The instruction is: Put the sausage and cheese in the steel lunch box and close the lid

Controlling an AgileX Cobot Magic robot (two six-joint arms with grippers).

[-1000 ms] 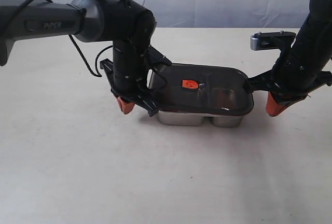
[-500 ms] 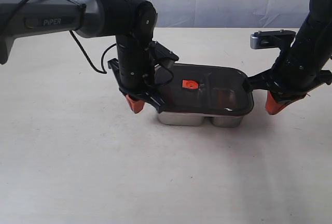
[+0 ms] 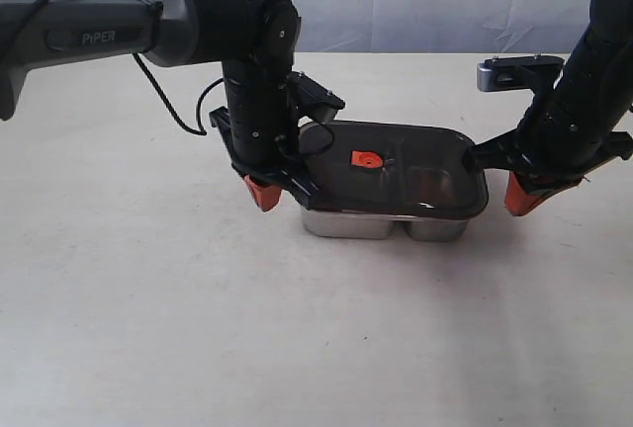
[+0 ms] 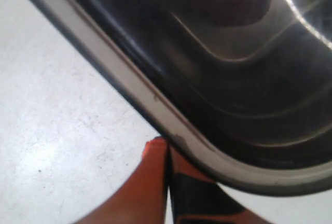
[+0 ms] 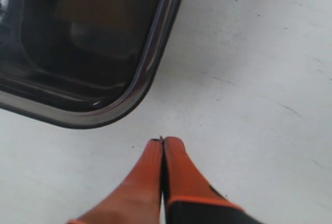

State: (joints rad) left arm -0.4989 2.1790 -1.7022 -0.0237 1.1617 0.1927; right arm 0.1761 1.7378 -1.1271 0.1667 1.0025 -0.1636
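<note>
The steel lunch box [image 3: 381, 226] stands mid-table with the dark translucent lid [image 3: 406, 178] lying on top, its orange valve [image 3: 364, 159] facing up. My left gripper [image 3: 262, 193] is shut and empty at the box's left end; in the left wrist view its tips [image 4: 167, 143] touch the lid's rim [image 4: 155, 105]. My right gripper [image 3: 519, 197] is shut and empty just off the right end, a small gap away from the lid's corner [image 5: 140, 79], tips [image 5: 163, 141] over bare table. The sausage and cheese are hidden under the dark lid.
A pale table [image 3: 297, 348] spreads all round the box, with a light backdrop behind its far edge. The left arm's black cable [image 3: 163, 111] hangs over the table behind the left wrist.
My left gripper has slid right along the table up to the box's left end, and the lid has shifted slightly right. The right gripper has hardly moved.
</note>
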